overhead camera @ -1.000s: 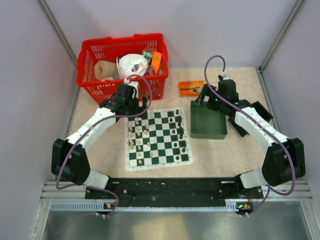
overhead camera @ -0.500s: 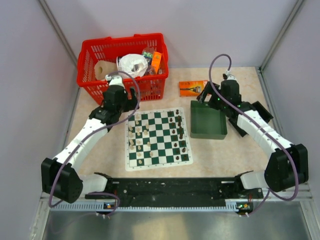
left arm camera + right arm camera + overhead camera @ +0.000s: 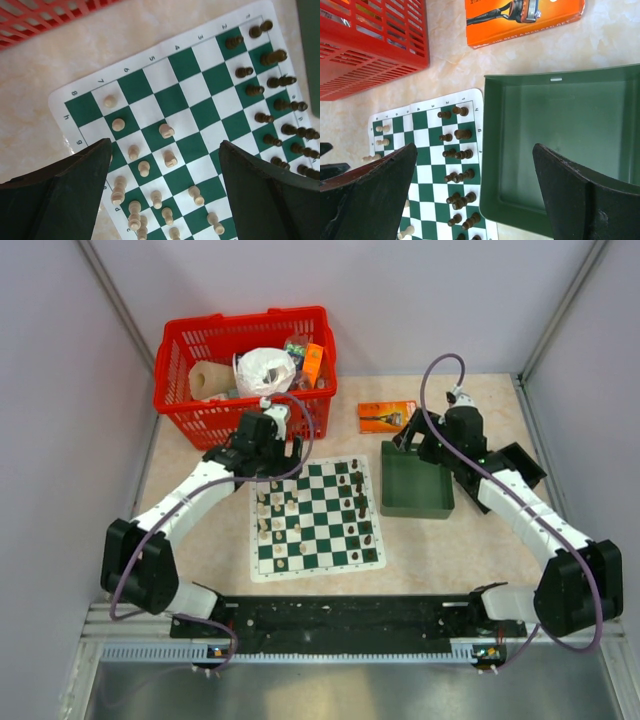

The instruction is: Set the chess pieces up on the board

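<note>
Flat green-and-white checked board (image 3: pixel 322 502): lying square on the beige marbled tabletop (image 3: pixel 450 540), dead centre in front of both arm bases.
Small cream plastic chess pieces (image 3: pixel 144 168): all on the board's left side, and it's a loose crowd, strung over roughly three files instead of two tidy ones.
Small dark brown plastic chess pieces (image 3: pixel 282 104): lined up two files deep along the board's right edge, the side facing the tray.
Left gripper (image 3: pixel 165 146): fingers spread wide, nothing between them, hanging right above the cream pieces near the board's far left corner.
Right gripper (image 3: pixel 474 150): jaws wide apart as well, nothing held, poised over the tray wall that sits next to the board.
Dark green rectangular plastic tray (image 3: pixel 560 140): just to the right of the board, its long wall running alongside the dark pieces.
Red plastic mesh basket (image 3: pixel 245 318): back left, just beyond the board, with a crumpled white bag (image 3: pixel 265 368) and a tan roll (image 3: pixel 208 380) inside.
Flat orange box (image 3: pixel 525 15): on the tabletop beyond the tray, a razor pictured on it.
</note>
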